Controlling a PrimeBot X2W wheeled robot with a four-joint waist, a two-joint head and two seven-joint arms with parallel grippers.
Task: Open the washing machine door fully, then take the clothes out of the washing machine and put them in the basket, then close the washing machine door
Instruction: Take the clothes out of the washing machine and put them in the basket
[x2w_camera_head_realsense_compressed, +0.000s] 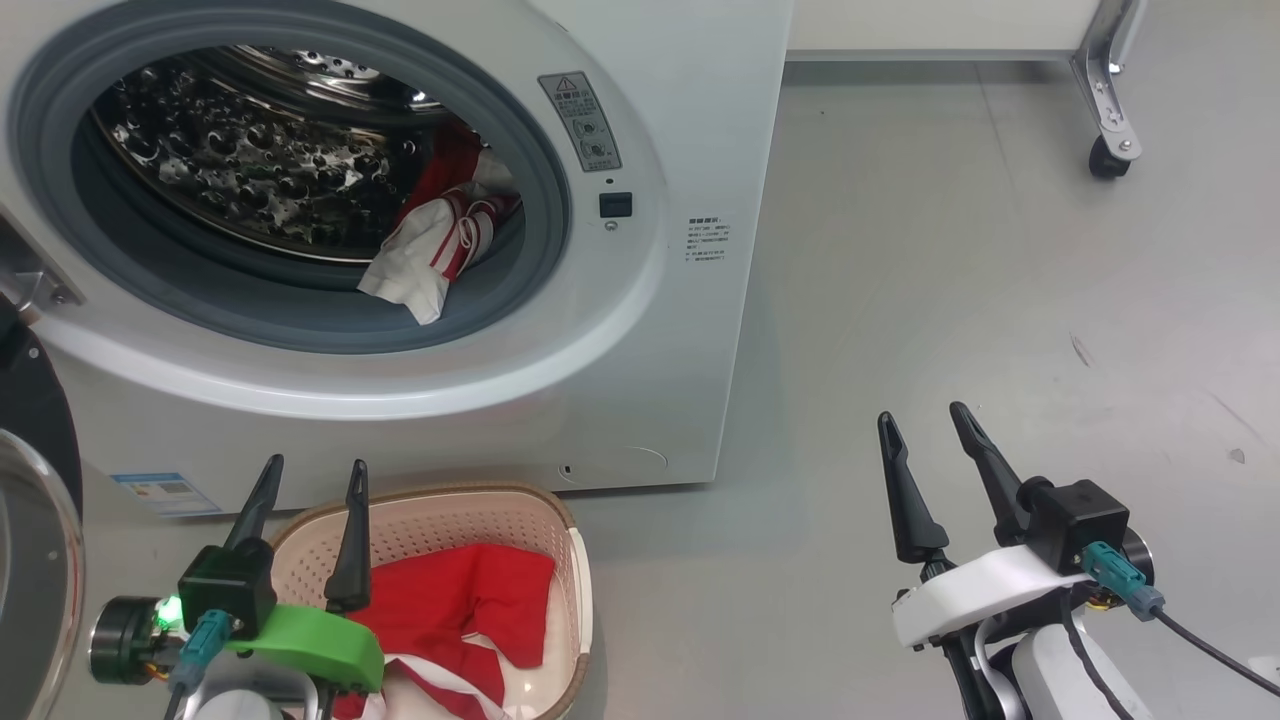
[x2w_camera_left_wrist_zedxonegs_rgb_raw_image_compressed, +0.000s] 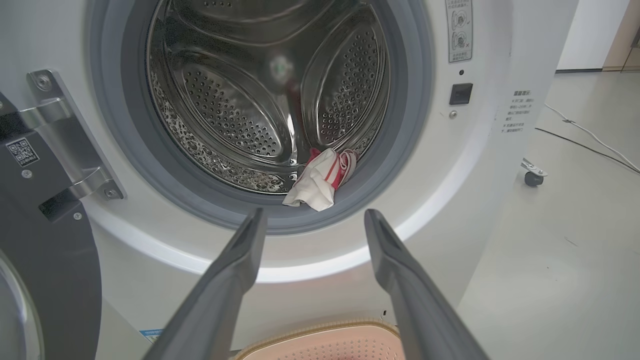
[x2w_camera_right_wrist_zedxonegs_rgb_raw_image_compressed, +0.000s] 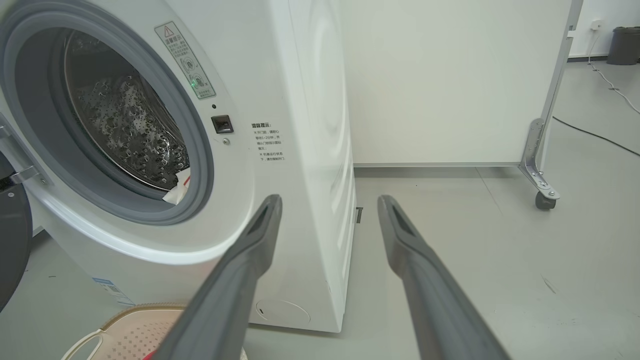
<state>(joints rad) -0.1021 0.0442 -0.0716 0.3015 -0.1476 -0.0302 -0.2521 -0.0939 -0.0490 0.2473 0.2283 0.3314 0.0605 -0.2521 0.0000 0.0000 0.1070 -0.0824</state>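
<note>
The washing machine (x2w_camera_head_realsense_compressed: 680, 130) is seen with the washing machine door (x2w_camera_head_realsense_compressed: 35, 420) swung open to the robot's left, its black rim and glass being cut off by the picture's edge. One piece of the clothes (x2w_camera_head_realsense_compressed: 440, 240), red and white, is seen lying at the drum's front lip, draped onto the grey gasket (x2w_camera_head_realsense_compressed: 300, 325). A red garment (x2w_camera_head_realsense_compressed: 460, 600) is held in the basket (x2w_camera_head_realsense_compressed: 470, 495), which is set on the floor (x2w_camera_head_realsense_compressed: 1000, 300) just before the machine's lower front.

The left gripper (x2w_camera_head_realsense_compressed: 315, 465) is held over the basket's left part, fingers spread wide and empty. In the left wrist view the drum mouth is faced directly by those fingers (the basket's rim lying below them). The right gripper (x2w_camera_head_realsense_compressed: 922, 413) is likewise spread wide and empty, over bare floor well apart from the machine.

To the right, a white panel (x2w_camera_right_wrist_zedxonegs_rgb_raw_image_compressed: 440, 80) on a castor (x2w_camera_head_realsense_compressed: 1108, 158) is stood behind the machine, and a dark cable (x2w_camera_right_wrist_zedxonegs_rgb_raw_image_compressed: 590, 132) is trailed across the floor.
</note>
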